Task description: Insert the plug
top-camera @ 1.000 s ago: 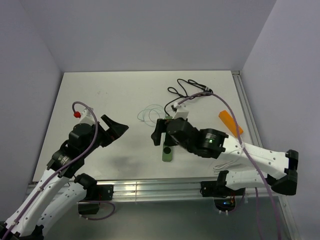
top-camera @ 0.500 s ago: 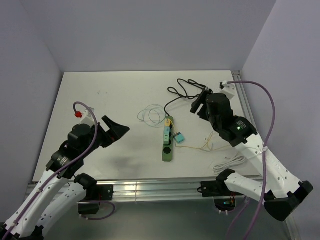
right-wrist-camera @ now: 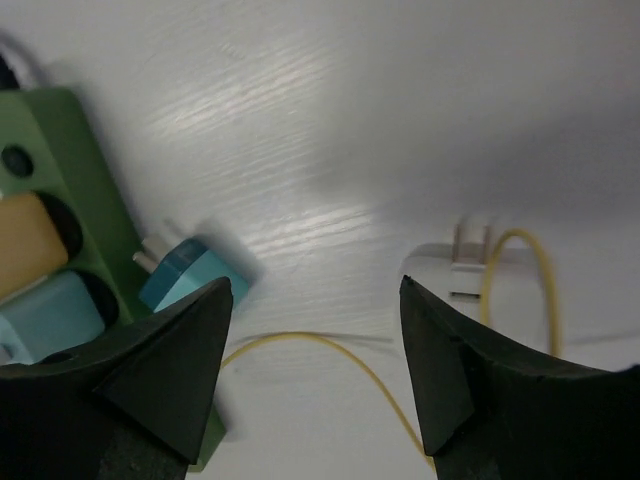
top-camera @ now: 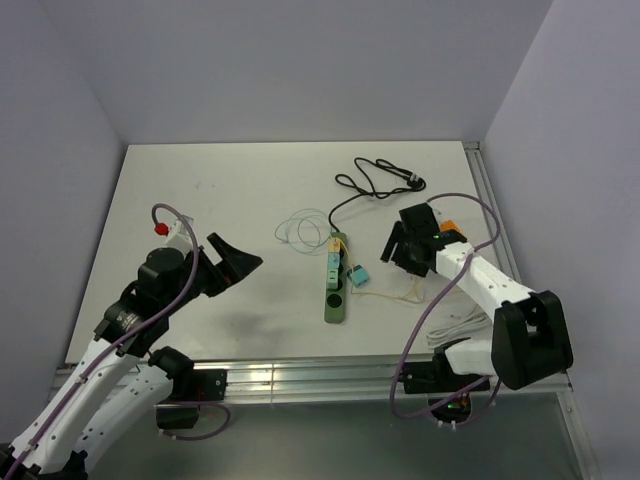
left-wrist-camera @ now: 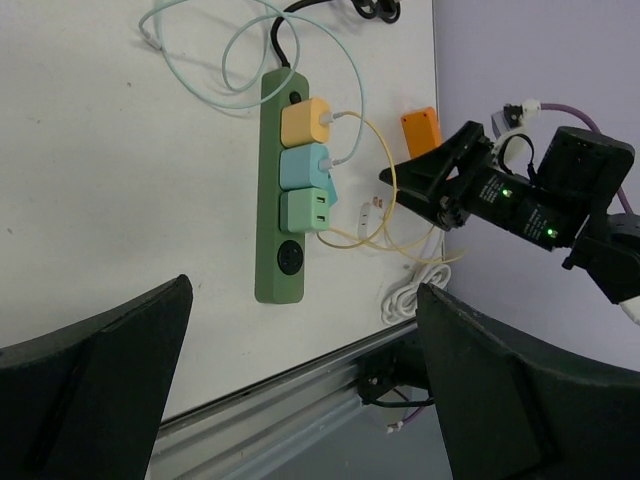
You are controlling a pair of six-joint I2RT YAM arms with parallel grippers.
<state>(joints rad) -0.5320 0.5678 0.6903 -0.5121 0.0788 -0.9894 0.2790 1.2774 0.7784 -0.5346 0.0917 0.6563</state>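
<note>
A green power strip point(top-camera: 335, 300) lies mid-table with an orange adapter point(right-wrist-camera: 28, 240) and a light blue adapter point(right-wrist-camera: 48, 312) plugged in. A loose teal plug point(top-camera: 358, 275) point(right-wrist-camera: 190, 272) rests on the table against the strip's right side, prongs showing. A white plug point(right-wrist-camera: 462, 268) on a yellow cable point(top-camera: 405, 294) lies further right. My right gripper point(top-camera: 395, 248) point(right-wrist-camera: 312, 300) hovers low between the two plugs, open, with only the yellow cable on the table beneath the gap. My left gripper point(top-camera: 240, 262) point(left-wrist-camera: 305, 290) stands wide open left of the strip, holding nothing.
A black cord point(top-camera: 372, 180) coils at the back right. A thin pale loop of cable point(top-camera: 300, 228) lies behind the strip. An orange block point(left-wrist-camera: 422, 130) sits by the right arm. A white cable bundle point(top-camera: 455, 325) lies near the front edge.
My right arm swung off the strip to the back right, then came down low beside the teal plug, its jaws narrowing. The left arm has barely moved.
</note>
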